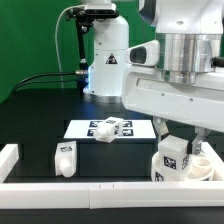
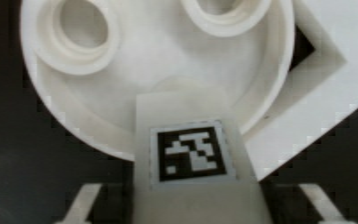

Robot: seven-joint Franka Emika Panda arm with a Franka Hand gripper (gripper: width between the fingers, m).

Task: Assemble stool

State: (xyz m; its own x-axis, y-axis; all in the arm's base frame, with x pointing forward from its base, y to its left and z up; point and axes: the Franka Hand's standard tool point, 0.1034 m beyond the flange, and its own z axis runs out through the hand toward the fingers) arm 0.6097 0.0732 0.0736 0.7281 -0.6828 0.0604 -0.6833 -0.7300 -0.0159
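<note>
The white round seat (image 1: 207,167) lies at the exterior view's lower right, and its recessed holes fill the wrist view (image 2: 158,70). A chunky white leg (image 1: 172,160) with a square tag stands upright on the seat and is also seen in the wrist view (image 2: 194,150). My gripper (image 1: 174,141) comes down from above and is shut on this leg, with one finger on each side (image 2: 197,202). A second leg (image 1: 65,158) lies on the table at the exterior view's left. A third leg (image 1: 110,127) lies on the marker board (image 1: 80,130).
A long white edge rail (image 1: 90,190) runs along the front of the table and turns up at the exterior view's left (image 1: 8,158). The robot base (image 1: 105,60) with cables stands behind the marker board.
</note>
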